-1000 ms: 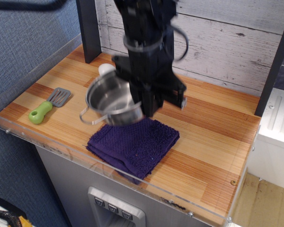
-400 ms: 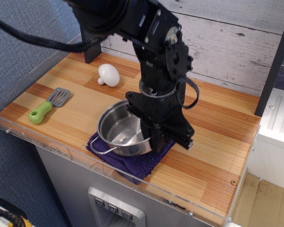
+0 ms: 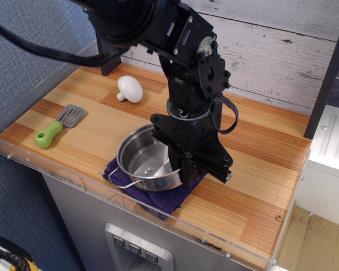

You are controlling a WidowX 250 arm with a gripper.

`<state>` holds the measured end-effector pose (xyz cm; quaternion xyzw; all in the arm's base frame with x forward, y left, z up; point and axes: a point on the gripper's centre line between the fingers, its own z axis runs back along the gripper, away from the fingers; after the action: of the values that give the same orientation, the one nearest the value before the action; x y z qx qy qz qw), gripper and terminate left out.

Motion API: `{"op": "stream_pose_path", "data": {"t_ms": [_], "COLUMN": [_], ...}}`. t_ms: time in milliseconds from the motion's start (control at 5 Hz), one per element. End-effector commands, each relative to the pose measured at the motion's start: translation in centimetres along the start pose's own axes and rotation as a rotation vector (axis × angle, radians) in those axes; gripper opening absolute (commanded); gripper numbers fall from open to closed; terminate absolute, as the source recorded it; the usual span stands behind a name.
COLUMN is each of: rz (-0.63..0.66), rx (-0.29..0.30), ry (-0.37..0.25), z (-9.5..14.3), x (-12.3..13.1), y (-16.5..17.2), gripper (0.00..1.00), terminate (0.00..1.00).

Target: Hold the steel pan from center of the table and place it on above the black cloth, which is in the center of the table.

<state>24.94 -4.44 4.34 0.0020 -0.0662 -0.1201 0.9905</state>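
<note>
The steel pan sits on the black cloth, covering most of it; only the cloth's front and right edges show. One wire loop handle sticks out at the front left. My black gripper reaches down over the pan's right rim and appears closed on it; the fingertips are partly hidden by the gripper body. The table is striped wood with a clear rim.
A white mushroom-shaped object lies at the back left. A green-handled grey spatula lies at the left. A black post stands at the back left. The clear rim runs along the front edge.
The pan moved from left of the cloth, held tilted in the air, down and right onto the cloth. In the last half second it settled slightly lower.
</note>
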Motion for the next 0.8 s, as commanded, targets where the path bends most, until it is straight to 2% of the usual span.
{"op": "stream_pose_path", "data": {"t_ms": [0,400,600], "rz": [0.034,0.045,0.056], "rx": [-0.021,-0.049,-0.052], "ry": [-0.003,-0.003,-0.055], "z": [0.7,1.4,4.1], "x": [0.0,0.3,1.7], "y": [0.9,0.9,1.3], "gripper": [1.0,1.0,1.0], "terminate": [0.0,0.0,0.0]}}
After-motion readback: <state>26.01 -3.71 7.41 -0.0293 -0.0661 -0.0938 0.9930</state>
